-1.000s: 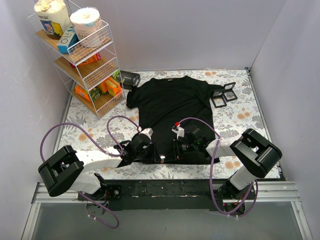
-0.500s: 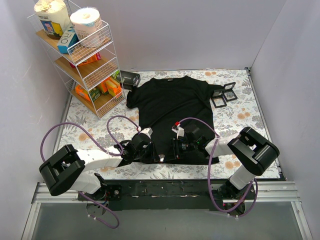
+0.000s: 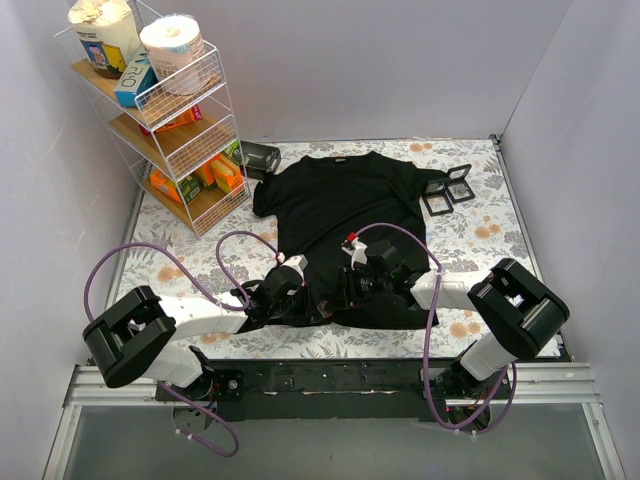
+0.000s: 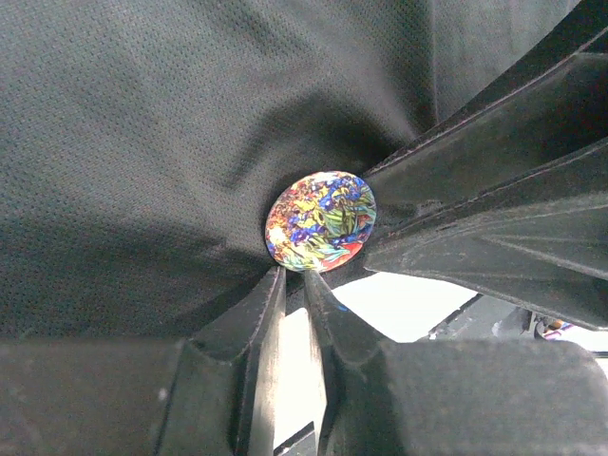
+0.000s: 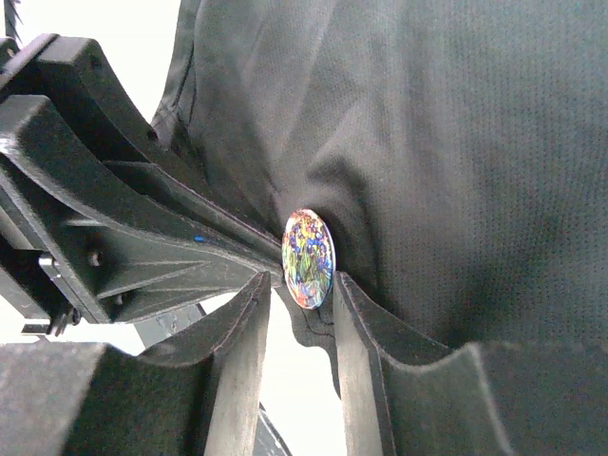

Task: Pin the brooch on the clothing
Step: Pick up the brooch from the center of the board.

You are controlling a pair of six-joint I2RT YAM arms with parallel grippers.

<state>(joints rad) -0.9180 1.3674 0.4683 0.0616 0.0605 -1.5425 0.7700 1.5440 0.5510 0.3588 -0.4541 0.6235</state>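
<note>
The clothing [image 3: 340,195] is a black T-shirt lying flat in the top view, and both grippers meet at its near hem. The brooch [image 4: 320,220] is a small round disc with a many-coloured face, sitting against the dark cloth [image 4: 142,142]. My left gripper [image 4: 293,277] is just under the brooch's lower edge, its jaws almost together with a bit of dark cloth between the tips. My right gripper [image 5: 299,285] stands open, its fingers on either side of the brooch [image 5: 308,256] with a gap on each side. In the top view the two grippers [image 3: 322,308] [image 3: 342,297] nearly touch.
A wire shelf [image 3: 170,110] with boxes and paper rolls stands at the far left. Two small black frame boxes [image 3: 447,188] lie to the right of the shirt, another dark box [image 3: 260,155] by its left sleeve. Grey walls close in three sides.
My right gripper's jaws have widened and that arm has shifted a little left and away. My left gripper's jaws have narrowed under the brooch.
</note>
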